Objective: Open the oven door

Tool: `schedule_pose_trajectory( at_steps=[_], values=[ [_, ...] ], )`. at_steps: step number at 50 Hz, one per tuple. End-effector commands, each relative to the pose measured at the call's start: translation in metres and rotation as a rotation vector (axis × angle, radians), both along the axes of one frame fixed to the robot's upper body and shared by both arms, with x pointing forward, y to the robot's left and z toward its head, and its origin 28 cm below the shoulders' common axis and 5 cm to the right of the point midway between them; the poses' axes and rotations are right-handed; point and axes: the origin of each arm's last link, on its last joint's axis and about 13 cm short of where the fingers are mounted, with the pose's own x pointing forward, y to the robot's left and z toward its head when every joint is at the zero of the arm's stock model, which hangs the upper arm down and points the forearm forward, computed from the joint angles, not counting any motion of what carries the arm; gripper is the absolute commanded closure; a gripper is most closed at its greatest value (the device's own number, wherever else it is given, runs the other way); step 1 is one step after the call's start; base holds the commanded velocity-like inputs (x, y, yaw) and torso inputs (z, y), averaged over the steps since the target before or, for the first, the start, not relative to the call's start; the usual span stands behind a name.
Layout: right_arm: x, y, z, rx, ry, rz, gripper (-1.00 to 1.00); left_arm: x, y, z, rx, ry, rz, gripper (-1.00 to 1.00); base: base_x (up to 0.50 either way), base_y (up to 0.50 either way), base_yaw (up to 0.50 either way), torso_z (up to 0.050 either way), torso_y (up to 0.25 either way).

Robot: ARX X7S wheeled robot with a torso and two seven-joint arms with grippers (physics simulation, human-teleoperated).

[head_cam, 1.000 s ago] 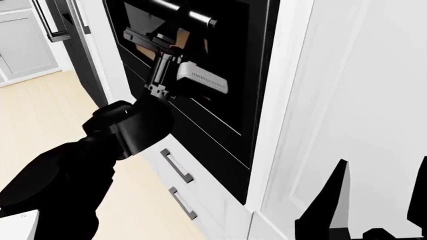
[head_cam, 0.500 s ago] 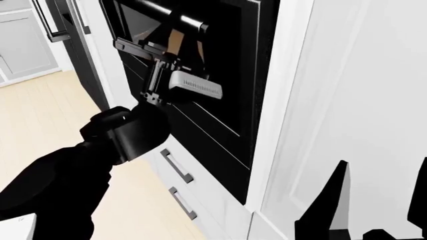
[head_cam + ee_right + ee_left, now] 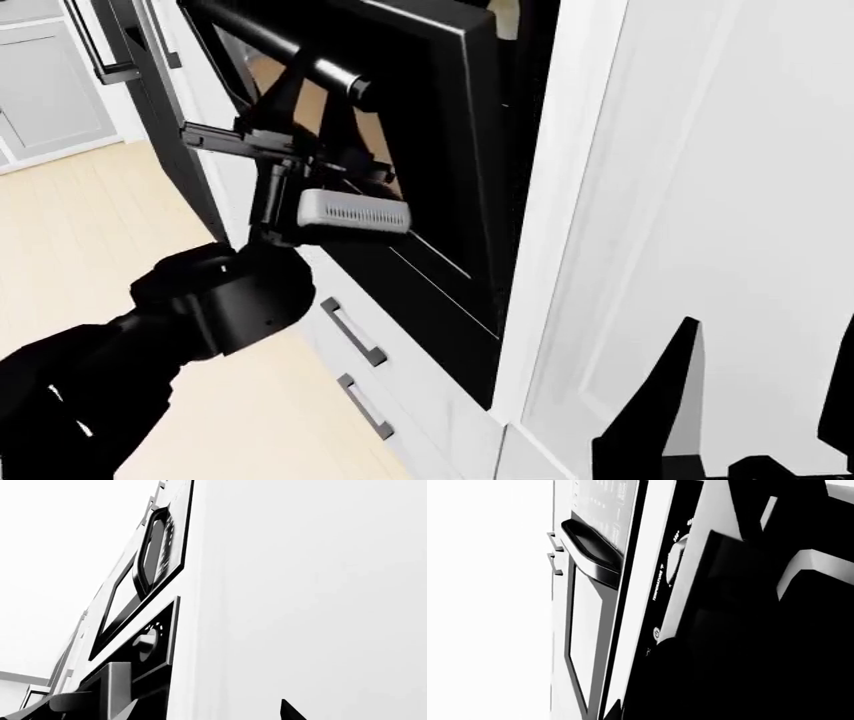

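Black oven door [image 3: 441,170], lettering illegible

Glossy black oven door [image 3: 441,130] w/ dark glass window, partly open, top edge tilted outward from cabinet

My left arm [image 3: 174,330] reads as matte black throughout: a thick, rounded forearm segment ending in a bulbous wrist housing [image 3: 234,295] with a faint grey highlight along its edge. Above it I see a narrower black bracket with ribbed or slotted detail, and a light grey rectangular module [image 3: 350,212] with a row of fine vent-like dots along its face. The left gripper [image 3: 267,140] is black, thin and angular; its fingers are too dark to separate. Of my right gripper [image 3: 747,400] I see only black, wedge-shaped pointed pieces. No cables or markings can be made out.
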Motion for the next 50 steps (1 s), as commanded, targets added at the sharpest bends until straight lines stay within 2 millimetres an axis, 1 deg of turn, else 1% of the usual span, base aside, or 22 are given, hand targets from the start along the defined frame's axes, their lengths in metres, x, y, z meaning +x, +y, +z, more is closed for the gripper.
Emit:
schedule_pose_trajectory(
  at_steps=[1,9,15,28,33,35,36,41,45,48,49,50],
  values=[
    [-0.001,0.0,0.0,-0.001,-0.001,0.001,-1.0,-0.017,0.022,-0.018,0.024,0.062,0.087,1.0,0.0,0.0,0.0,0.0,0.0],
    [-0.001,0.0,0.0,-0.001,-0.002,0.001,-1.0,-0.025,0.028,-0.018,0.047,0.076,0.107,1.0,0.0,0.0,0.0,0.0,0.0],
    [-0.001,0.001,-0.001,-0.002,-0.002,0.002,-1.0,-0.037,0.035,-0.017,0.076,0.089,0.132,1.0,0.0,0.0,0.0,-0.002,0.0],
    [-0.002,0.001,-0.001,-0.003,-0.002,0.003,-1.0,-0.04,0.038,-0.019,0.103,0.11,0.158,1.0,0.0,0.0,0.0,0.0,0.0],
    [-0.001,0.001,-0.001,-0.004,-0.002,0.005,-1.0,-0.049,0.045,-0.02,0.123,0.134,0.178,1.0,0.0,0.0,0.0,0.0,0.0],
    [-0.001,0.001,-0.001,-0.005,-0.002,0.006,-1.0,-0.049,0.045,-0.021,0.121,0.137,0.187,1.0,0.0,0.0,0.0,-0.005,0.0],
    [-0.002,0.001,-0.001,-0.005,-0.002,0.006,-1.0,-0.054,0.049,-0.022,0.119,0.142,0.19,1.0,0.0,0.0,0.0,0.0,0.0],
    [-0.001,0.001,-0.001,-0.005,-0.002,0.006,-1.0,-0.058,0.049,-0.024,0.142,0.161,0.19,1.0,0.0,0.0,0.0,0.0,0.0],
    [-0.001,0.001,-0.001,-0.005,-0.002,0.007,-1.0,-0.065,0.052,-0.027,0.149,0.17,0.193,1.0,0.0,0.0,0.0,0.0,0.0],
    [-0.001,0.001,0.0,-0.005,-0.005,0.006,-1.0,-0.066,0.052,-0.032,0.153,0.184,0.186,1.0,0.0,0.0,0.0,0.0,0.0],
    [-0.001,0.001,0.0,-0.004,-0.007,0.005,-1.0,-0.07,0.053,-0.036,0.156,0.189,0.18,1.0,0.0,0.0,0.0,0.0,0.0],
    [-0.001,0.001,0.0,-0.002,-0.008,0.005,-1.0,-0.071,0.053,-0.038,0.158,0.193,0.173,1.0,0.0,0.0,0.0,0.0,0.0]
  ],
)
